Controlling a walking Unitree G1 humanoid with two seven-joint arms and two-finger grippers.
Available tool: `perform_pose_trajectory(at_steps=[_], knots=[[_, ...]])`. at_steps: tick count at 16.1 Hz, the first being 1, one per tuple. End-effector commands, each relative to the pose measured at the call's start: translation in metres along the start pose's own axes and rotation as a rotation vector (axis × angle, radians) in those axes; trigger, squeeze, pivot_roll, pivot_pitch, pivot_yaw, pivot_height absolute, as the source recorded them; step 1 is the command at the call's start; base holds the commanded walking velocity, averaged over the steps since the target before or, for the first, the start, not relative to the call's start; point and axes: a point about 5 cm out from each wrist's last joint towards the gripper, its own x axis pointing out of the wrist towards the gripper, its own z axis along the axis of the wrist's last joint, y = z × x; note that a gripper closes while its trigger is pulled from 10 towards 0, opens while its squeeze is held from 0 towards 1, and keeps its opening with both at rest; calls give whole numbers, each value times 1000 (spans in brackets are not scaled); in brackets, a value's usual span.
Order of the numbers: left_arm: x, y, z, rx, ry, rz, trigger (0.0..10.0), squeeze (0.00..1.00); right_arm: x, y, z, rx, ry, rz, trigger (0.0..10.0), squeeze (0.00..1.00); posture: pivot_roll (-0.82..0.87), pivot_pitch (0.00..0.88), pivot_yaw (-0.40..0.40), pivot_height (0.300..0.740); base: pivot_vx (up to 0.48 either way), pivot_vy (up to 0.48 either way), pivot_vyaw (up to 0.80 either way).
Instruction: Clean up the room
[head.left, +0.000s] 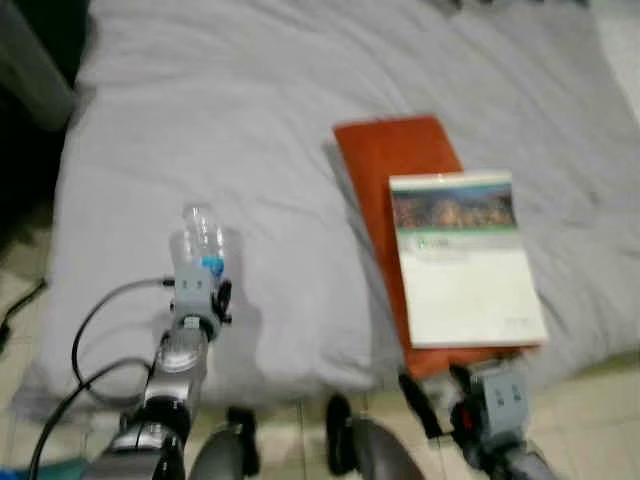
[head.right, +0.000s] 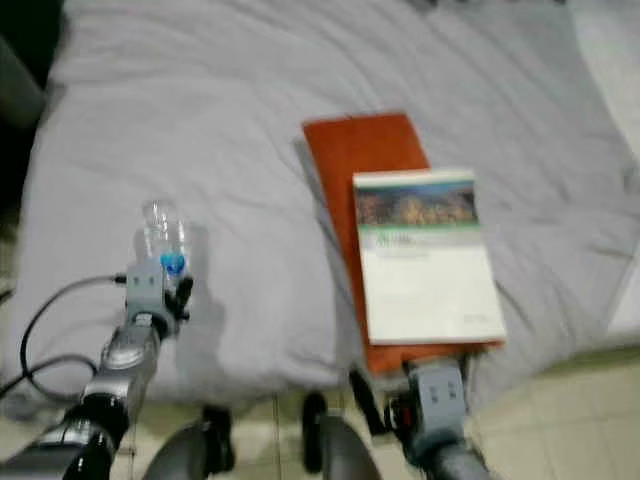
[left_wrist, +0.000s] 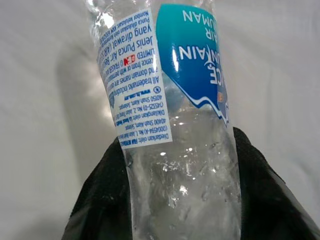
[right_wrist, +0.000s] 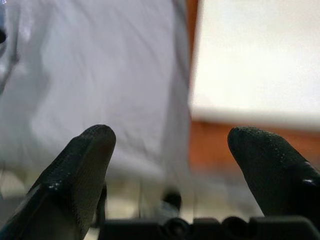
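A clear plastic water bottle with a blue and white label is held upright over the grey bed's near left part, and my left gripper is shut on it. Up close, the bottle sits squeezed between the two black fingers. A white book lies on top of an orange book on the bed's right side. My right gripper is open at the bed's near edge, just short of the two books, with its fingers apart and nothing between them.
The bed's grey sheet stretches far back and to both sides. Pale floor tiles show at the near right. A black cable loops off my left arm. Something dark stands at the far left.
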Motion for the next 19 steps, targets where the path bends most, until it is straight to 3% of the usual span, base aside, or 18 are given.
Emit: perform_pose_trajectory(at_steps=[1, 5, 7, 8, 10, 13, 16, 17, 18, 19], knots=[[-4, 5, 5, 14, -61, 6, 0, 0, -6, -5, -16, 32, 45, -26, 10000, 0, -97, 207, -50, 740, 0, 0, 0], [-20, 6, 16, 36, -165, -8, 0, 0, 23, -18, -18, 33, -6, -76, 10000, 0, 40, 43, -31, 740, 0, 0, 0], [-25, 3, 19, 39, -187, -23, 0, 0, 26, -21, -17, 29, -21, -93, 10000, 0, 40, 43, -31, 740, 0, 0, 0], [-28, 0, 20, 37, -196, -41, 0, 0, 31, -23, -18, 29, -31, -112, 10000, 0, 64, 0, -26, 740, 0, 0, 0], [-42, -8, 23, 58, -233, -64, 0, 0, 46, -29, -19, 33, -52, -151, 10000, 0, 84, 0, -19, 740, 0, 0, 0], [-53, -11, 25, 69, -252, -52, 0, 0, 56, -32, -18, 56, -64, -163, 10000, 0, 92, 0, -16, 740, 0, 0, 0], [-65, -14, 24, 108, -247, -39, 0, 0, 64, -35, -16, 98, -78, -157, 10000, 0, 97, 0, -17, 740, 0, 0, 627], [-61, -17, 11, 145, -162, -68, 3529, 0, 75, -37, -17, 111, -71, -146, 10000, 0, 120, 0, -37, 740, 0, 0, 544], [-58, -17, 6, 156, -133, -74, 3529, 0, 78, -37, -17, 114, -69, -142, 10000, 0, 120, 0, -37, 740, 0, 0, 544], [-48, -11, 4, 129, -111, -29, 10000, 0, 82, -36, -17, 112, -64, -129, 10000, 0, 122, 0, -41, 740, 0, 0, 544]])
